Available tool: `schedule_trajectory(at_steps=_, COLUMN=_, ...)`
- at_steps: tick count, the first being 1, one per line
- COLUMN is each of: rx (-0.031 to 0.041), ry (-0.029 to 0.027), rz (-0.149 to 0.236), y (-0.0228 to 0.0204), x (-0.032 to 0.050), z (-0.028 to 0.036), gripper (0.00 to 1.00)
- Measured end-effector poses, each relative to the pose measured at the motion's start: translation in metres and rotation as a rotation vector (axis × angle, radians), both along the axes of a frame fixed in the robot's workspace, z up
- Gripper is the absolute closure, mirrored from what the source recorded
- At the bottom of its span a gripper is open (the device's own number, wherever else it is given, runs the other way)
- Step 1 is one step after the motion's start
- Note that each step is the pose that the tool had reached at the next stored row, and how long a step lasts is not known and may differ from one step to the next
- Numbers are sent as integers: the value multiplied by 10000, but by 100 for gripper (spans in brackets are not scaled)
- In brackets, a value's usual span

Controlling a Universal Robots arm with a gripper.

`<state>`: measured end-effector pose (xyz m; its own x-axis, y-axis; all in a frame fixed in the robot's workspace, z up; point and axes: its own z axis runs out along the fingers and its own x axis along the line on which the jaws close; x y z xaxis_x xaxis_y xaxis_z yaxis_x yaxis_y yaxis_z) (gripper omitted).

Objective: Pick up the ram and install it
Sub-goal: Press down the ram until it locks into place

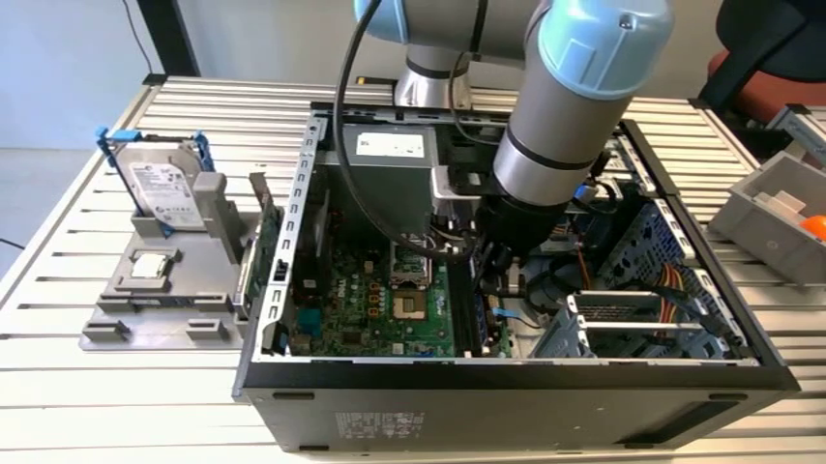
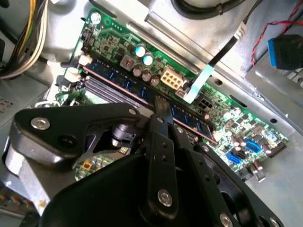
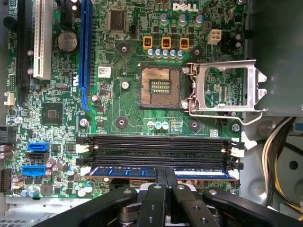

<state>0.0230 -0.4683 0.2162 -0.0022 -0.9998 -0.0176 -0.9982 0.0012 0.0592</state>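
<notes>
We see the black end effector (image 3: 165, 176) with fingers together, pressing down on the long, thin blue-green ram stick (image 3: 199, 173), which sits in the motherboard's (image 3: 128, 109) slot at lower centre of the first wrist view.

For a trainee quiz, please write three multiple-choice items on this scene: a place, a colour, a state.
1. Where is the ram? A on the table; B seated on the motherboard, beside the gripper; C in a grey bin.
2. The long expansion slot is: A blue; B red; C yellow.
3. The processor socket is: A under a fan; B open and empty; C hidden.
Key: B, it stands on the board at the gripper; A, it shows blue; B, its frame is lifted, no chip inside.
</notes>
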Motion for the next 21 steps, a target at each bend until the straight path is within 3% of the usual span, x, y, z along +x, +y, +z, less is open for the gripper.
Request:
schedule_trajectory(at_steps=1, rx=-26, ry=4, rz=-1, y=4, x=1, z=27, gripper=100)
schedule_trajectory(at_steps=3, rx=75, ry=-17, rz=-2, y=5, x=0, z=73, gripper=100)
schedule_trajectory(at_steps=14, rx=45, ry=6, rz=0, y=-1, x=0, z=561, gripper=100)
schedule_trajectory(at_steps=21, rx=47, ry=8, rz=-1, y=-1, x=0, z=576, gripper=100)
